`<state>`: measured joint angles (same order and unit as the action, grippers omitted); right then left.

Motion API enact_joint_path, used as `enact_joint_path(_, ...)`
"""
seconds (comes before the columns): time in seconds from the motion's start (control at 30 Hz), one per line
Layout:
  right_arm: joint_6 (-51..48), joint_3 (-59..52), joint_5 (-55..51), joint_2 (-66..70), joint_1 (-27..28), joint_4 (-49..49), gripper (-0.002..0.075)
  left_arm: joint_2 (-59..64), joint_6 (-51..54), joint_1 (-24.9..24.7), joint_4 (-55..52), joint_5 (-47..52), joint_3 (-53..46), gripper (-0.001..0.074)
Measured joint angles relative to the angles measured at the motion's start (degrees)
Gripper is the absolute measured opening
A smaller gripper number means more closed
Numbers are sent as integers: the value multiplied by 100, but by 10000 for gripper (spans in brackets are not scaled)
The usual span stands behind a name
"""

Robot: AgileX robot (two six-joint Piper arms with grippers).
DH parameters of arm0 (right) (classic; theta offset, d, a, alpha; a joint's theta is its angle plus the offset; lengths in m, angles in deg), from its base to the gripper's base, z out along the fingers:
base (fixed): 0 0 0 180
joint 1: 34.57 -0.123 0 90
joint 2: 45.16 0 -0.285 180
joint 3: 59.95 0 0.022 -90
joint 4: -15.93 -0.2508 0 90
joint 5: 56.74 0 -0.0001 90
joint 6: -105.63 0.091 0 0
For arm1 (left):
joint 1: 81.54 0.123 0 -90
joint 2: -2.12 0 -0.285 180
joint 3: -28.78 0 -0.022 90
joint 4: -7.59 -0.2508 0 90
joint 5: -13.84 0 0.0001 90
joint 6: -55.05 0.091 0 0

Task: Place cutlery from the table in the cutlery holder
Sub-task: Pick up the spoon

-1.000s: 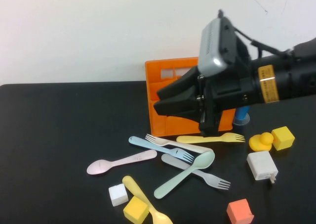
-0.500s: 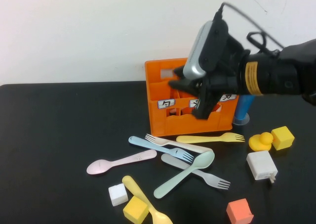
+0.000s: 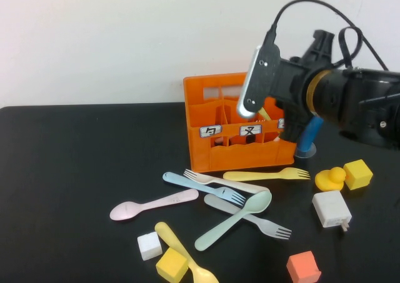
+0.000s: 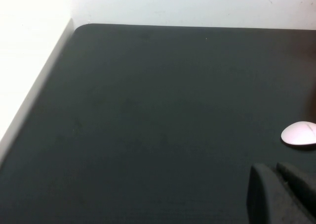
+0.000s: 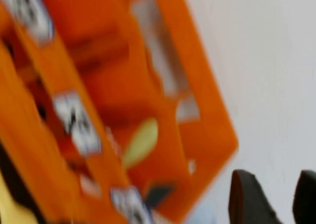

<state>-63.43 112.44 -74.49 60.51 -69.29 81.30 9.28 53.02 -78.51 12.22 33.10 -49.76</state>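
The orange cutlery holder point(image 3: 212, 153) stands at the back of the black table point(image 3: 75, 170); a yellow piece of cutlery point(image 3: 264, 113) stands inside it and also shows in the right wrist view point(image 5: 140, 142). On the table in front lie a pink spoon point(image 3: 153, 203), a light blue fork point(image 3: 203, 187), a cream fork point(image 3: 228, 182), a yellow fork point(image 3: 265, 175), a mint spoon point(image 3: 234, 219), a grey fork point(image 3: 250, 218) and a yellow spoon point(image 3: 184, 258). My right gripper point(image 5: 274, 184) is open and empty, raised above the holder's right end. My left gripper point(image 4: 276, 179) is shut and empty, raised and facing the bare table and the pink spoon's bowl point(image 4: 299, 133).
A white cube point(image 3: 149, 245) and a yellow cube point(image 3: 172, 265) lie by the yellow spoon. A coral cube point(image 3: 304, 267), a white block point(image 3: 331, 209), a yellow duck point(image 3: 330, 178) and another yellow cube point(image 3: 358, 173) sit at the right. A blue measuring cup point(image 3: 308, 139) stands behind the holder's right end.
My right arm has moved from in front of the holder and swung back and to the right. The holder's front and the yellow piece inside it now show.
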Motion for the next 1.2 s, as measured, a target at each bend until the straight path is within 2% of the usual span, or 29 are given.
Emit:
enact_joint_path(0.13, -188, 0, -751, -38, -101, -364, 188, 0, 0, 0, 0, 0, 0, -1)
enact_joint_path(0.23, -873, 10, -954, -61, -112, -1485, 148, 0, 0, 0, 0, 0, 0, -1)
enact_joint_path(0.43, -4768, 10, -1672, -61, -280, -4874, 92, 0, 0, 0, 0, 0, 0, -1)
enact_joint_path(0.53, -6254, 10, -2344, -61, -337, -5851, 86, 0, 0, 0, 0, 0, 0, -1)
enact_joint_path(0.63, -6754, 10, -2803, -61, -337, -6154, 85, 0, 0, 0, 0, 0, 0, -1)
enact_joint_path(1.03, -7311, 669, -4164, 100, -337, -6537, 85, 0, 0, 0, 0, 0, 0, -1)
enact_joint_path(1.2, -7766, 1071, -4354, 438, -337, -6613, 85, 0, 0, 0, 0, 0, 0, -1)
